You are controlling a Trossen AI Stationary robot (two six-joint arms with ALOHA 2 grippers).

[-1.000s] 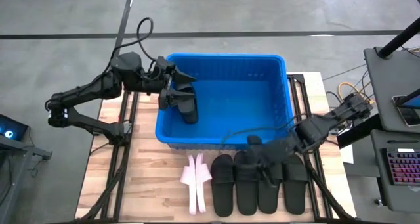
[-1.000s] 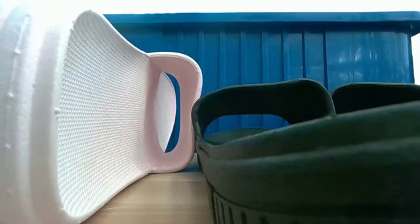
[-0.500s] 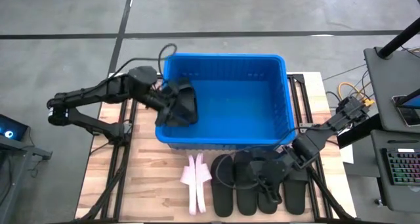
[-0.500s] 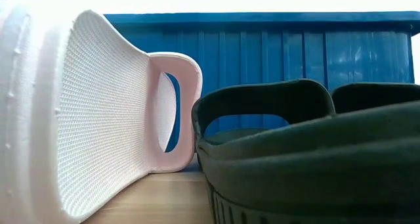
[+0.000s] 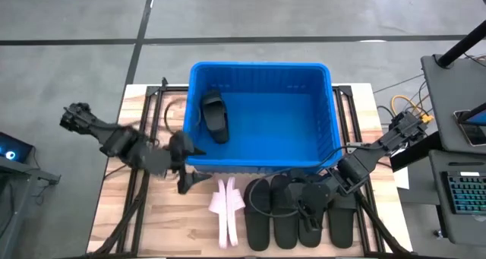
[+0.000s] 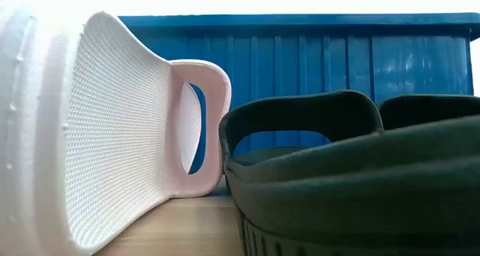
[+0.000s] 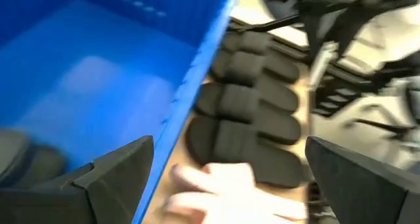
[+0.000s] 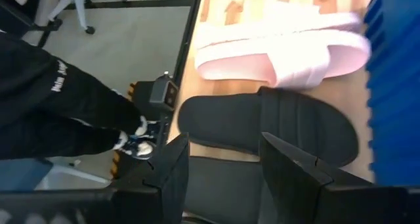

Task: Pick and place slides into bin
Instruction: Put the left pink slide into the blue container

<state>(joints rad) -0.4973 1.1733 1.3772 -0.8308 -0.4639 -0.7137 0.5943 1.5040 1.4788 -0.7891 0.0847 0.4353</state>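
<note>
From the high view I counted one black slide (image 5: 215, 116) lying inside the blue bin (image 5: 326, 107), near its left wall, and four black slides (image 5: 298, 211) in a row on the table (image 5: 163, 225) just in front of the bin, with the pale pink pair (image 5: 227, 207) standing on edge beside them — two pink, five black in all. The low view gave me none of that count; it showed only a pink slide (image 6: 112, 128) up close, a black slide's strap (image 6: 300, 113) beside it, and the bin's ribbed wall (image 6: 337, 57) behind.

My left gripper (image 5: 186, 181) sat outside the bin by its front left corner, and its wrist view showed the fingers (image 7: 111, 175) spread wide with nothing between them. My right gripper (image 5: 307, 206) was down over the black row; its wrist view showed the fingers (image 8: 289, 161) narrowed over a black slide (image 8: 269, 125) without clearly gripping it. That same view caught a person's dark trouser legs beyond the table edge.
</note>
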